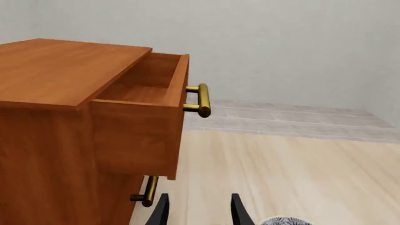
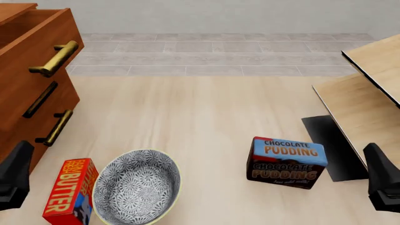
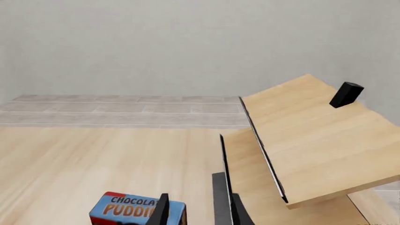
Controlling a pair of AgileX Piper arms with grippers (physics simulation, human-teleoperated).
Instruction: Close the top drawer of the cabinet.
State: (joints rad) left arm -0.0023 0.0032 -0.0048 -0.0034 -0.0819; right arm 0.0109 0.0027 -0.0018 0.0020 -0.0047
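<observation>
Three drawers make up the cabinet [image 2: 25, 89], standing at the tabletop's [image 2: 212, 122] left edge, largest item present. Top drawer [image 1: 147, 110]: pulled out, interior bare in the left wrist view, front proud of the two shut drawers below; its brass handle [image 1: 201, 100] faces the open tabletop, so a push on the front would send it home. Task not yet started, by my reading.

Slanted wooden boards [image 2: 368, 93]: at the right edge, tilted, purpose unclear.

Bowl [image 2: 138, 186]: patterned blue-grey, near edge, left of centre, upright.

Pudding box [image 2: 286, 161]: near edge, right of centre, lying with its label up, well apart from the cabinet.

Butter box [image 2: 69, 192]: red, standing just beside the bowl, between it and the cabinet's foot.

Left gripper [image 1: 198, 211]: low at the near-left corner, fingers parted and holding nothing, pointed past the cabinet's drawer fronts; apart from it.

Right gripper [image 3: 190, 208]: near-right corner, fingers parted, holding nothing, aimed past the pudding box; idle, likely not needed.
</observation>
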